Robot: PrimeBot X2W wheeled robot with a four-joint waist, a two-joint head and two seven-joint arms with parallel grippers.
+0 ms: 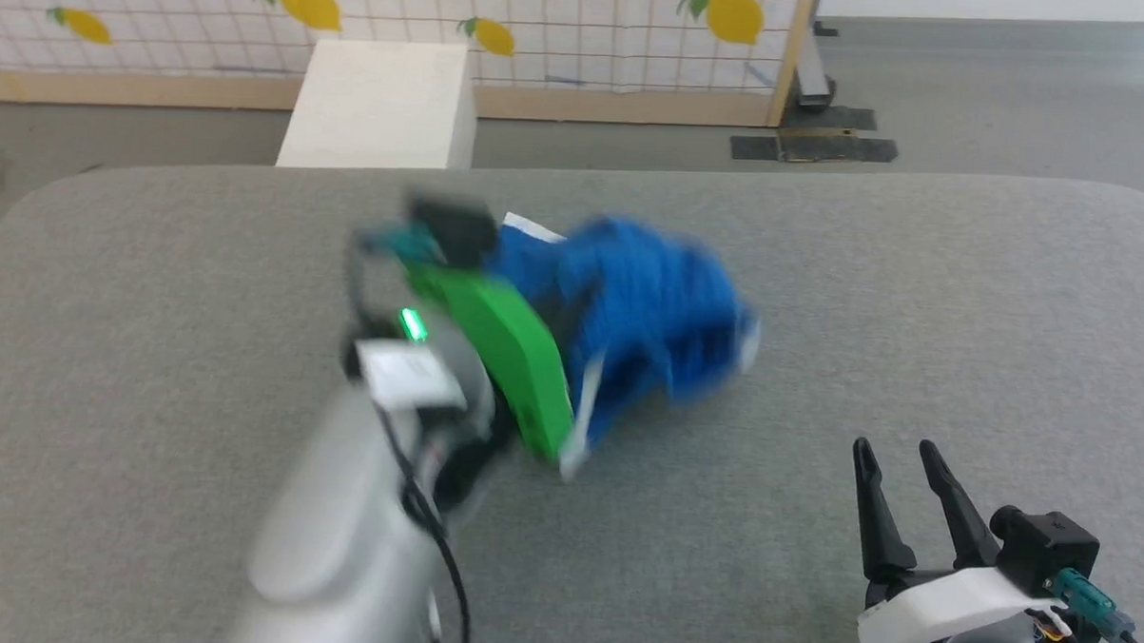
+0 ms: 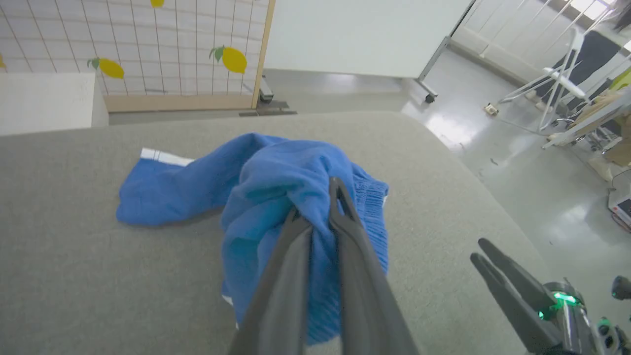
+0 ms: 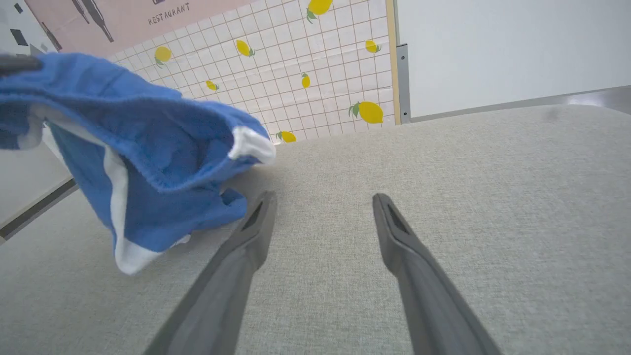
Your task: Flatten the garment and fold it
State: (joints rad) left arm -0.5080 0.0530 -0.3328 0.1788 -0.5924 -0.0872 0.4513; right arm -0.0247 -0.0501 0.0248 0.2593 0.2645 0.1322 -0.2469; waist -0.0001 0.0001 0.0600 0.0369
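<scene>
A broad grey fabric-covered table with rounded corners (image 1: 915, 305) takes up most of the room in front, and just beyond its far edge stands a plain white rectangular block (image 1: 380, 105). Behind that runs a white grid-patterned screen printed with yellow lemons (image 1: 582, 27), set in a pale wooden frame whose post (image 1: 793, 53) meets flat dark base plates (image 1: 811, 144) on the grey floor. A pink poster lettered "RESTAURANT" (image 3: 123, 15) hangs above the screen, and off to the side a white tubular metal frame (image 2: 557, 79) stands on the glossy pale floor (image 2: 517, 162).
</scene>
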